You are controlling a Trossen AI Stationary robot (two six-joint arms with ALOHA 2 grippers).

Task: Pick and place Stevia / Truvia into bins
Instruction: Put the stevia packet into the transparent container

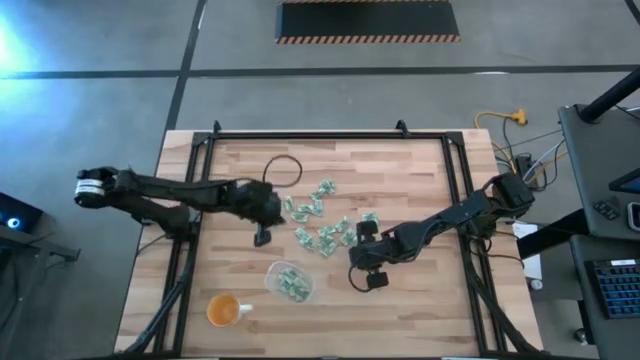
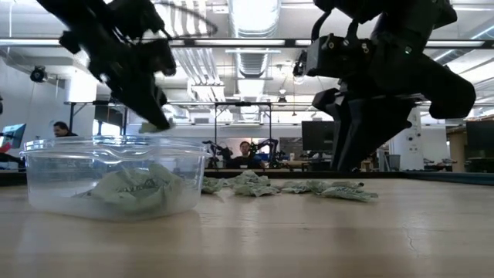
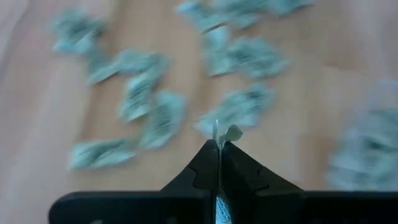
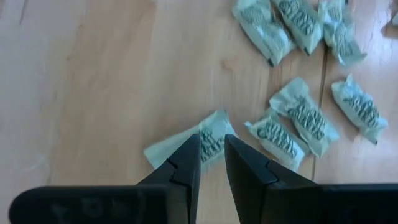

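Above table | L gripper (image 3: 219, 144) pinching packet (image 3: 225, 134) | R gripper (image 4: 212, 152) jaws slightly apart above packet (image 4: 208, 144)

Light comes mainly from above: the low view looks into rows of bright ceiling lamps (image 2: 255, 15) that wash out the upper middle, and both arms stand against them as near-black shapes. The wooden table (image 1: 420, 310) is evenly lit in the high view, with only faint, short shadows under the arms; a blue-white glare (image 1: 15, 45) flares on the floor at the upper left corner. The left wrist view is heavily smeared by motion: the packets (image 3: 143, 112) are soft green streaks, while the left claw (image 3: 218, 146) itself stays fairly sharp. The right wrist view is crisp, its print on the wrappers readable as texture.
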